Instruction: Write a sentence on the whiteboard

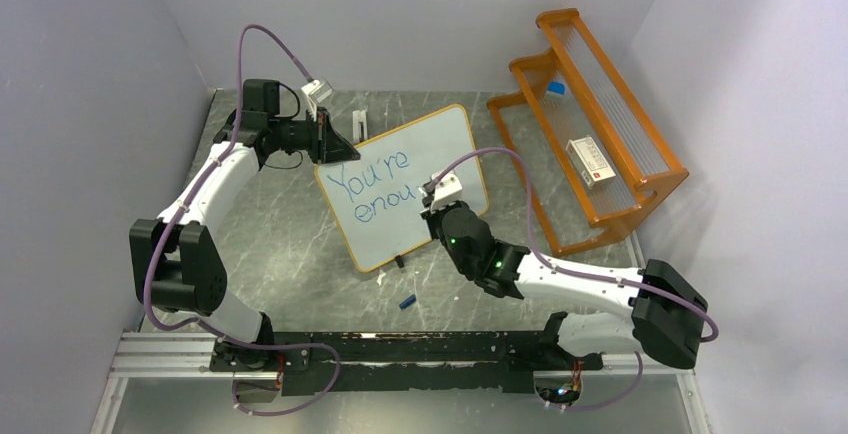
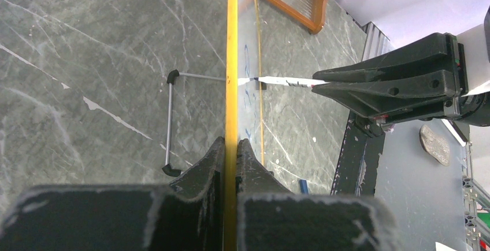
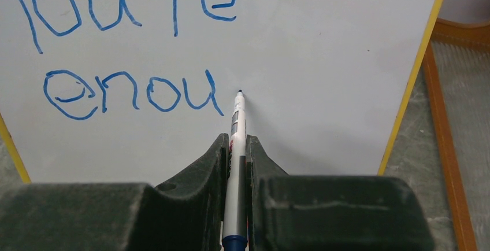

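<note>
With the tan-framed white whiteboard [image 1: 440, 149] clamped in the left gripper [image 2: 231, 144] and the slim white marker [image 3: 236, 118] in the right gripper [image 3: 236, 142], board tilt under excess tip pressure was judged possible

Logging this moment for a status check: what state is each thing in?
White rectangular whiteboard with tan-orange frame: propped upright, bearing blue "You're enou".
White-barrelled marker: uncapped, tip at the board after the "u".
Left gripper: shut on the whiteboard's frame.
Right gripper: shut on the marker.
Orange wooden rack: standing, holding a small white box.
Small blue piece: lying loose near the whiteboard.
</note>
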